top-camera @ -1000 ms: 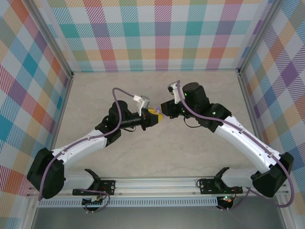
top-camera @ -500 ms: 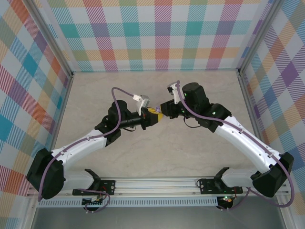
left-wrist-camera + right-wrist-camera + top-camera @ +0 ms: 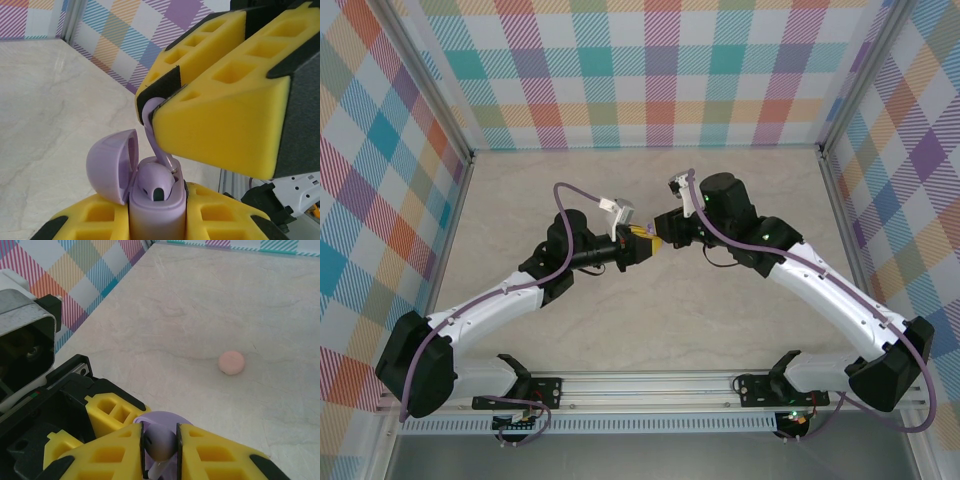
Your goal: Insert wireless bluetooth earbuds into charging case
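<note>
My left gripper is shut on the purple charging case, which stands upright with its lid swung open to the left. One lilac earbud sits in the case. My right gripper is shut on a second earbud, holding it by the bud right above the case. Seen from the left wrist, this earbud's stem slants down from the right fingers to the case's opening. From above, both grippers meet over mid-table.
A salmon-pink round disc lies on the pale marble table beyond the right gripper. Plaid walls and metal posts enclose the table on three sides. The arms' base rail runs along the near edge.
The right wrist has shifted very slightly toward the left gripper. Both grips are unchanged.
</note>
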Controlling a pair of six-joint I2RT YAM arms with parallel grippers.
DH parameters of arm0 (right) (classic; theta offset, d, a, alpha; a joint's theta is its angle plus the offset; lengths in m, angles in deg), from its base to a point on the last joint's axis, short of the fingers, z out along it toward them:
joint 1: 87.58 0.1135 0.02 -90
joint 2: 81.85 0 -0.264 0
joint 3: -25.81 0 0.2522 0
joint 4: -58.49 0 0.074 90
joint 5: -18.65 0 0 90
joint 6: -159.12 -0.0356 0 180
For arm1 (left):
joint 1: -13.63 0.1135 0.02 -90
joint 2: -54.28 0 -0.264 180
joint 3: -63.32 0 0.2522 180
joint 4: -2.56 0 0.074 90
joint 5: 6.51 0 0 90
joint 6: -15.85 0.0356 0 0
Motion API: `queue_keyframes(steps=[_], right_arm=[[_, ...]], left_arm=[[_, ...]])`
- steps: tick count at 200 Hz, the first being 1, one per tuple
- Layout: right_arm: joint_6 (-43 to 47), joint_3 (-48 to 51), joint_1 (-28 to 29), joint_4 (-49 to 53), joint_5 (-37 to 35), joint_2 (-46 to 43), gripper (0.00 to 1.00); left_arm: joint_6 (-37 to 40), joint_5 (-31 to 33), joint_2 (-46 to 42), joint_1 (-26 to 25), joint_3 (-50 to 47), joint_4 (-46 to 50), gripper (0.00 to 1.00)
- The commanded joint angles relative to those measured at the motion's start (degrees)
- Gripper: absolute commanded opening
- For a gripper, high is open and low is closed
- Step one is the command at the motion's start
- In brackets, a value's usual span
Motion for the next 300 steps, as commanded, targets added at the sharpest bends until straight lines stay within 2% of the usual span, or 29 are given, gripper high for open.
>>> queue_keyframes(steps=[1,122,148,225,300], right_arm=[[1.07,-0.64,0.61,-1.1,-0.76,-0.19,0.21],[2.4,-0.51,1.05,-0.26,1.05,-0.32,0.21],[2.25,-0.29,1.11,-0.02,-0.68,-0.41,0.21],[0.91,-0.2,1.23,-1.01,-4.08,-0.43,0.21],[1.27,-1.5,1.32,0.31,-0.42,-0.16,0.21]], left_arm=[[-0.56,0.31,-1.12,-0.1,2.47,-1.64,0.07],[-2.82,3.54,-0.94,-0.07,3.4,-0.85,0.07],[-3.07,4.21,-1.05,-0.12,3.43,-0.72,0.07],[-3.19,-0.09,-1.03,-0.08,4.29,-0.91,0.07],[-2.98,2.73,-1.07,-0.08,4.45,0.36,0.07]])
